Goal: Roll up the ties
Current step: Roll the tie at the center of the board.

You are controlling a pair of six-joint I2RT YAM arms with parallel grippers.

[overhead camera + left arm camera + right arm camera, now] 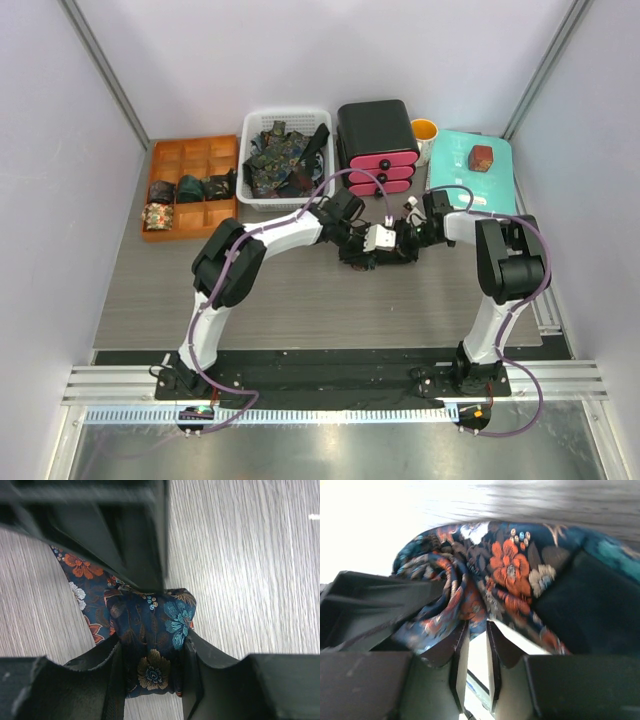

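Observation:
A tie wound into a roll (175, 617), dark blue with orange, teal and gold flowers, lies on the grey wooden table (300, 300) at the middle. My left gripper (152, 647) is shut on the roll, with one finger (200, 655) pressed against each side. A loose tail of the tie (82, 587) trails off to the right. My right gripper (476, 626) faces the roll's end (510, 570), its jaws a narrow gap apart with the fabric just at their tips. In the top view both grippers, left (358, 246) and right (402, 240), meet over the table's centre.
An orange divided tray (195, 160) at the back left holds several rolled ties (190, 187). Beside it a white basket (250, 125) holds loose ties (280, 155). Further right stand a black drawer unit with pink fronts (378, 140), an orange cup (424, 130) and a teal board (455, 165) carrying a small red-brown box (482, 157).

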